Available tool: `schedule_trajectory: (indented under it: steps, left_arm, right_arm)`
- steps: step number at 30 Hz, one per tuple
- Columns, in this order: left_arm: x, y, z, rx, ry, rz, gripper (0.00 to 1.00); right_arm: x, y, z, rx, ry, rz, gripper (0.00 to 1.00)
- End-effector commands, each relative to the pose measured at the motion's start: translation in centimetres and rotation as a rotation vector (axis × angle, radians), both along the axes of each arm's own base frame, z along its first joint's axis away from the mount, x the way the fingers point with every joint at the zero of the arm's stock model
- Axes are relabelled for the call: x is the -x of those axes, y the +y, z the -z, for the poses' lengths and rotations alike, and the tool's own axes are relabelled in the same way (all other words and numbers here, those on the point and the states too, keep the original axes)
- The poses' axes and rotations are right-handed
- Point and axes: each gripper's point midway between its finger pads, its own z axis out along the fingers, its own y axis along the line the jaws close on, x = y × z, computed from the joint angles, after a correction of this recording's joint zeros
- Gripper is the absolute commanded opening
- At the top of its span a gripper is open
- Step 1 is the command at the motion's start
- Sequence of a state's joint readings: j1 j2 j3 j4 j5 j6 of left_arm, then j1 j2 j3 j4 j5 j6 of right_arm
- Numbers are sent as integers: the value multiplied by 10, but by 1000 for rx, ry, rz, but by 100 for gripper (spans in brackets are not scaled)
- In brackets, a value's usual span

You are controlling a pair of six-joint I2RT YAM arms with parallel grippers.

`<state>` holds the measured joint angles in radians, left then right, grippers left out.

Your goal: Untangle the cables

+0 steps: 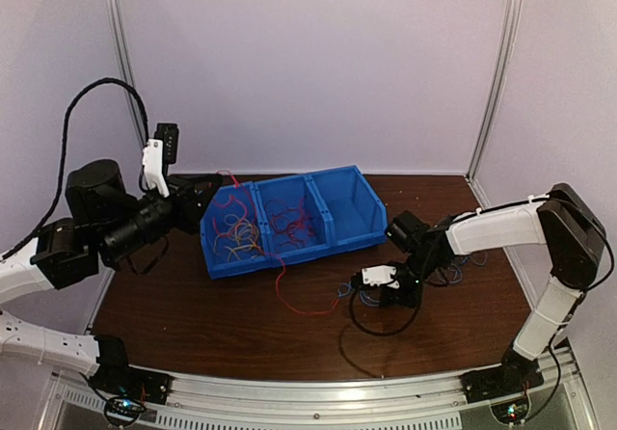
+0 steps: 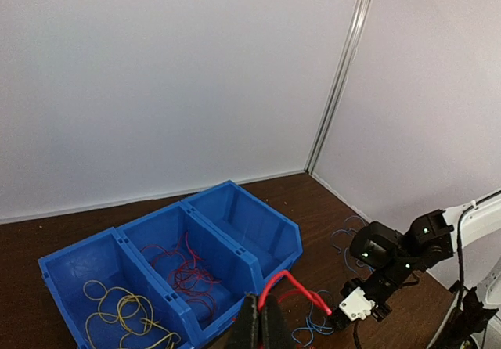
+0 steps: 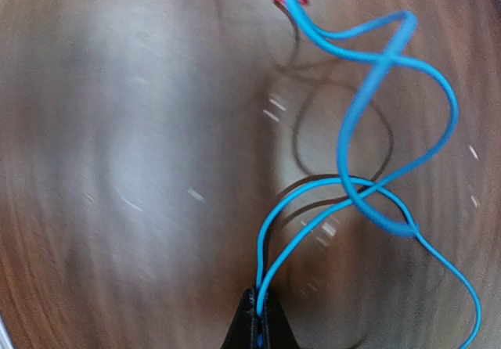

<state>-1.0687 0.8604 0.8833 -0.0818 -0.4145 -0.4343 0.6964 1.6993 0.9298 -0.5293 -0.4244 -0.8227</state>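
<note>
From above, a blue bin sits mid-table, yellow cables in its left compartment, red cables in the middle one; the left gripper is raised at the bin's left end, and the right gripper is low over blue cables strewn on the wood right of the bin. At the left wrist, the jaws are pressed together on a red cable that arches up and right from the tips. At the right wrist, blurred, the jaws pinch one blue cable, its loops crossing over the wood beyond
</note>
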Motion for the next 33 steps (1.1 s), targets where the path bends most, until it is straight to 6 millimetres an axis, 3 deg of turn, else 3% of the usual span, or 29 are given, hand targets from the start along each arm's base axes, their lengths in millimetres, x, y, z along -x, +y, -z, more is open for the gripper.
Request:
schedule_trajectory:
  steps: [1,4,7,10,12,17,20,23,26,33]
  left_arm:
    - [0,26,-79,-25,-149,-84,0]
    - [7,59,-124,-25,-215,-155,0]
    - [24,105,-168,50,-279,-224,0]
    - [38,137,-192,115,-312,-253,0]
    - [40,141,-191,120,-307,-255,0]
    - [28,107,-164,63,-260,-198,0]
    - [19,78,-149,13,-246,-149,0]
    - [13,61,-146,-14,-246,-131,0]
    - [9,50,-146,-21,-250,-119,0]
    - [-6,16,-128,-72,-241,-90,0]
  right_arm:
    - [-53,-59,-5,51,-76,194,0]
    - [-86,-104,-2,98,-94,327,0]
    - [-101,-134,7,138,-90,400,0]
    - [-107,-141,12,142,-78,425,0]
    - [-109,-138,12,126,-68,428,0]
    - [-116,-128,5,74,-56,448,0]
    - [-115,-120,-10,20,-46,450,1]
    - [-115,-112,-34,-45,-55,463,20]
    - [-113,-106,-61,-106,-70,479,32]
    - [-111,-93,-120,-256,-114,520,49]
